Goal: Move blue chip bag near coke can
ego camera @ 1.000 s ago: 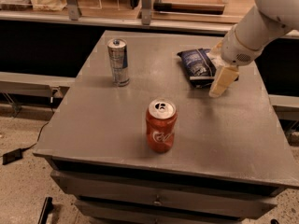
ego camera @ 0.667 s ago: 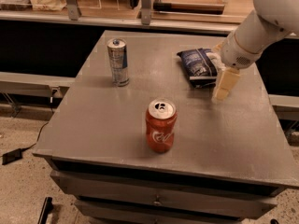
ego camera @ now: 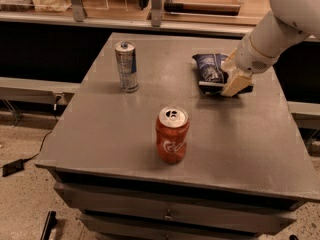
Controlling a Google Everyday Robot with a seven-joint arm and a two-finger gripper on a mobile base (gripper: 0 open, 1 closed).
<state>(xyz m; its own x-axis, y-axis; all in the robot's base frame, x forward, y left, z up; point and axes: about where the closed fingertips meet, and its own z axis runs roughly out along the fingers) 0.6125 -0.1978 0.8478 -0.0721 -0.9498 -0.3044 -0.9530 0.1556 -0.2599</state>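
arm slants down to gripper (ego camera: 234, 83) at edge of blue chip bag (ego camera: 210, 68), grip state unclear.

arm (ego camera: 280, 24): showing a smooth white shell, thick and rounded, tapering toward the wrist (ego camera: 252, 56) | wrist: wearing a faint cream ring seam | gripper (ego camera: 235, 84): showing cream-tan, flat and blocky, hanging at the far right of the surface (ego camera: 150, 129)

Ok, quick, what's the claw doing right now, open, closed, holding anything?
Claw: cannot be told; it is low at the blue chip bag's right edge.
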